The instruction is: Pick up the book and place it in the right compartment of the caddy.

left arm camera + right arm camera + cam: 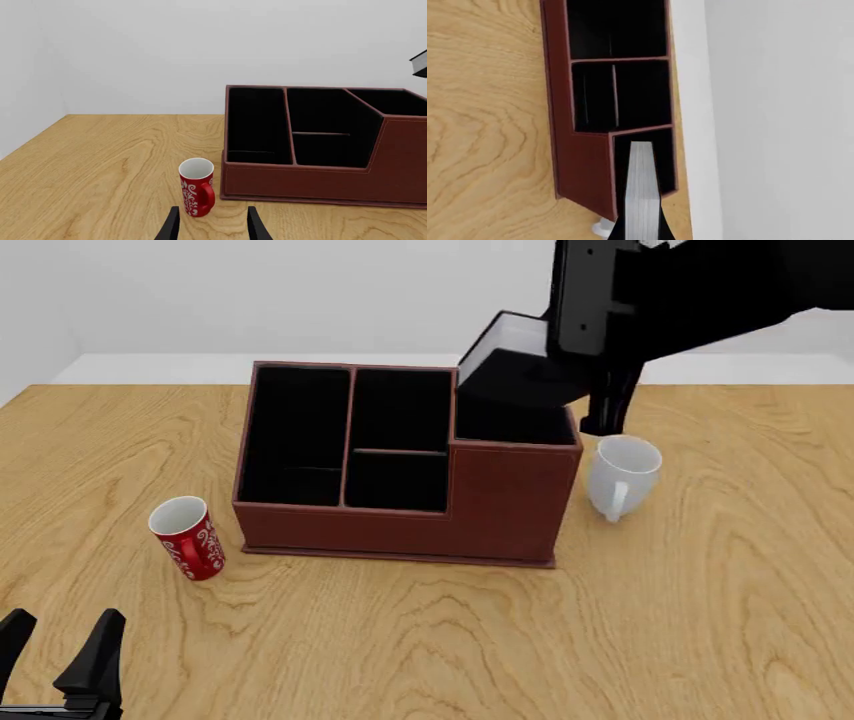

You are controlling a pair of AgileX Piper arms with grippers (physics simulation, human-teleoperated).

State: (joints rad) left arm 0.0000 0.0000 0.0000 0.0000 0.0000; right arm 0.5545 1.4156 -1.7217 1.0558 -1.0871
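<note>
The caddy [400, 525] stands mid-table; it also shows in the left wrist view [320, 185] and the right wrist view [584, 165]. My right gripper [587, 380] is shut on the black book [521, 365] and holds it tilted just above the right compartment [514, 425]. In the right wrist view the book's white page edges [642, 190] hang over that compartment [664, 155]. A corner of the book [419, 62] shows in the left wrist view. My left gripper [60, 640] is open and empty near the front left edge, fingertips [172, 225] just short of the red mug.
A red patterned mug [187, 538] stands left of the caddy, also in the left wrist view [197, 186]. A white mug [621, 475] stands right of the caddy, close under the right arm; its edge [602, 229] shows in the right wrist view.
</note>
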